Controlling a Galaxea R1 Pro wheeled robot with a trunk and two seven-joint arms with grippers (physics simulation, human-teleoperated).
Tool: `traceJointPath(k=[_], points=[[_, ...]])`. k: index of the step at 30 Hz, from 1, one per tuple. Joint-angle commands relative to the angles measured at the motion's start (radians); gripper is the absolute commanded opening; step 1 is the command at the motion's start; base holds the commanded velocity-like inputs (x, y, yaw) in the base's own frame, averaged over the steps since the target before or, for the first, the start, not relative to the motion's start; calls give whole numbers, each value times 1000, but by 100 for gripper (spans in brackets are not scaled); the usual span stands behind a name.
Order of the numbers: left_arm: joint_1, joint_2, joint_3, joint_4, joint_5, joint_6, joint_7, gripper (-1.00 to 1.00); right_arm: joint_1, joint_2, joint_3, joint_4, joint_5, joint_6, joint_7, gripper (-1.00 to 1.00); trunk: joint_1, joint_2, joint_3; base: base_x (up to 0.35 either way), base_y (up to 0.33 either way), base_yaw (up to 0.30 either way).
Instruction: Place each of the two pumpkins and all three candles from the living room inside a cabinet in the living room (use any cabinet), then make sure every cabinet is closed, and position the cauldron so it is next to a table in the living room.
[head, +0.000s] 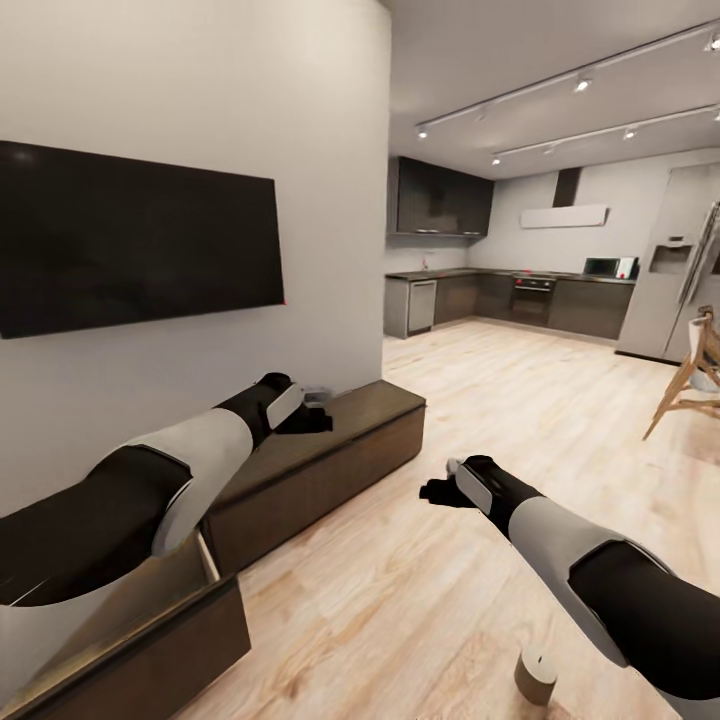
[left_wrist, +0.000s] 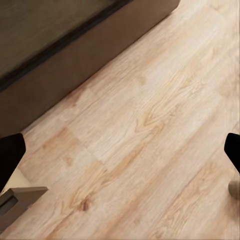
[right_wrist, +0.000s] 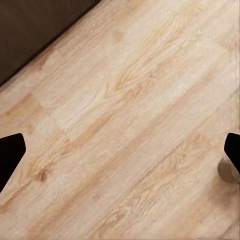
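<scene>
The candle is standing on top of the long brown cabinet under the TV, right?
Not quite. The candle is standing on the wooden floor, near the right arm, not on the cabinet under the TV. The head view shows it.

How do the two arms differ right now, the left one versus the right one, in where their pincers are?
The left pincer hangs over bare wooden floor, just in front of the low dark-brown cabinet; the right pincer hangs over bare wooden floor, away from the cabinet. The candle on the floor lies nearer the right arm than the left. Both pincers are open and hold nothing.
</scene>
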Motion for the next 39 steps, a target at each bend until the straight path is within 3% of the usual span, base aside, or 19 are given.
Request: traceJointPath(k=[1, 18, 29, 39], points=[[-1, 0, -4, -1, 11, 4, 8, 100, 0, 0, 6, -2, -11, 3, -8, 100, 0, -1, -1, 0, -301, -286], [18, 0, -5, -4, 11, 4, 8, 100, 0, 0, 4, -2, -12, 4, -11, 100, 0, -1, -14, 20, -50, -274], [18, 0, -5, -4, 11, 4, 8, 100, 0, -1, 3, -2, -12, 5, -14, 100, 0, -1, -23, 266, 164, -259], [18, 0, -5, -4, 11, 4, 8, 100, 0, 0, 4, -1, -12, 5, -14, 100, 0, -1, -19, 252, -101, -265]])
